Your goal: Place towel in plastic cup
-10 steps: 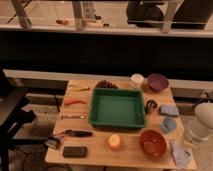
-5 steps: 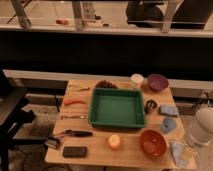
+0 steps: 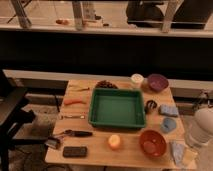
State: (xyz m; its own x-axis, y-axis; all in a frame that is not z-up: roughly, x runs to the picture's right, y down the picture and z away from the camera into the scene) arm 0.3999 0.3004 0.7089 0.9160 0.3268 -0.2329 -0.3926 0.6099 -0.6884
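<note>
The towel (image 3: 177,149) is a small pale grey-blue wrinkled cloth lying at the table's front right corner, right of the red bowl (image 3: 152,142). The plastic cup (image 3: 168,124), short and light blue, stands upright just behind the towel. My white arm (image 3: 201,126) comes in from the right edge. The gripper (image 3: 187,151) at its lower end hangs at the towel's right side and hides part of the cloth. I cannot tell whether it touches the towel.
A green tray (image 3: 116,120) fills the table's middle. Behind the cup are a light-blue block (image 3: 168,110), a dark brush (image 3: 151,105), a purple bowl (image 3: 156,81) and a white cup (image 3: 136,79). An orange fruit (image 3: 114,141), utensils (image 3: 75,133) and a carrot (image 3: 74,101) lie left. A black chair (image 3: 12,120) stands beside the table.
My arm has barely moved and is still at the right edge, beside the towel at the table's front right corner. The objects on the table have not moved.
</note>
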